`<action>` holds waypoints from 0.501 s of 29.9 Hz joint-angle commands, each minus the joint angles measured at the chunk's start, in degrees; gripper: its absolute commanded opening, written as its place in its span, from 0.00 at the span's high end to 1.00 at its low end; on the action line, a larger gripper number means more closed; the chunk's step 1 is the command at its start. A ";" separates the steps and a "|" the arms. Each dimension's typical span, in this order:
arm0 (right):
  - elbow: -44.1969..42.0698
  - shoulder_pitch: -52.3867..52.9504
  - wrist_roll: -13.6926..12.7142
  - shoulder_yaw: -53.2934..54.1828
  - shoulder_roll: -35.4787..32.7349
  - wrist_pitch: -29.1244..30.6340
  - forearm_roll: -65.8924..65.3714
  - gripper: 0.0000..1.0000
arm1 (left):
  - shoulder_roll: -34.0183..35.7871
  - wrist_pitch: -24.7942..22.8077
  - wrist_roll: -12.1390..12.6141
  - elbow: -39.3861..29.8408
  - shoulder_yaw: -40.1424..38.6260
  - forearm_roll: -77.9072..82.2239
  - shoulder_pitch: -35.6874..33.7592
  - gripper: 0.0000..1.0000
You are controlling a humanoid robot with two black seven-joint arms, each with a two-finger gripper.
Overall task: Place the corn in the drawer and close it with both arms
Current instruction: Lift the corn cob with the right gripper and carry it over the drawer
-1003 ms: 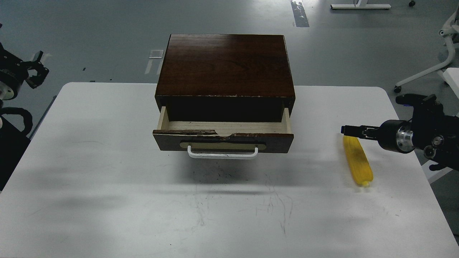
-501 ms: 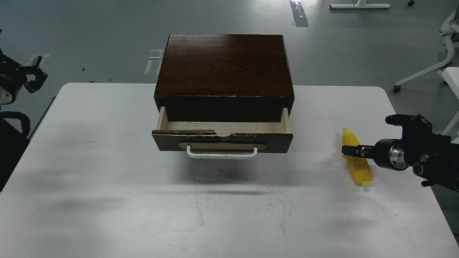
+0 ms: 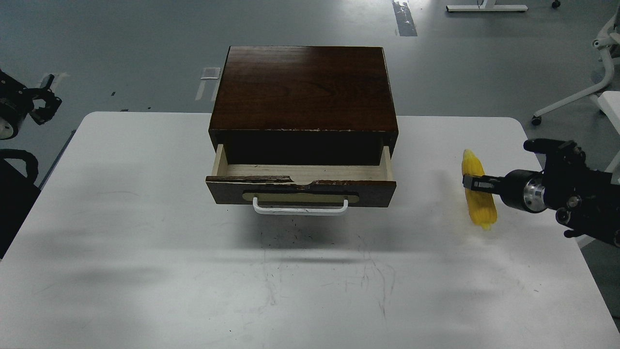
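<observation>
— White tabletop (image 3: 145,218): what room do you have on it?

— You have broad bare surface to the left of and in front of the cabinet (image 3: 304,87), marked only by dark scuffs near the middle. The table's far edge runs behind the cabinet; its rounded right corner lies just behind your right arm. Grey floor lies beyond, with a white chair base (image 3: 581,97) at the far right.

— Item: the drawer (image 3: 300,186)?

— Dark brown front, pale wood inside, pulled partly out toward you. Its top edge is chipped, with a notch near the middle. A white bar handle (image 3: 300,209) hangs on a beige plate. The visible strip of drawer floor holds nothing.

— Item: the corn (image 3: 478,201)?

— Bright yellow cob, tapered at its far end, blunt at its near end, well to the right of the drawer over the table's right side. It lies lengthwise, running away from you, slightly blurred. A faint shadow sits below its near end, so you can read it as raised off the surface.

— Right gripper (image 3: 472,183)?

— It reaches in from the right edge and crosses the cob near its upper middle, jaws clamped on it.

— Left gripper (image 3: 43,99)?

— It hangs off the table's left far corner, over the floor, well apart from everything. It is small and dark; you cannot tell how its jaws stand.
</observation>
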 commanded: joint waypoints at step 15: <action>10.13 28.73 3.43 3.01 3.23 2.72 -8.01 0.83 | 1.52 0.00 -0.49 -1.76 0.78 6.05 -2.72 0.02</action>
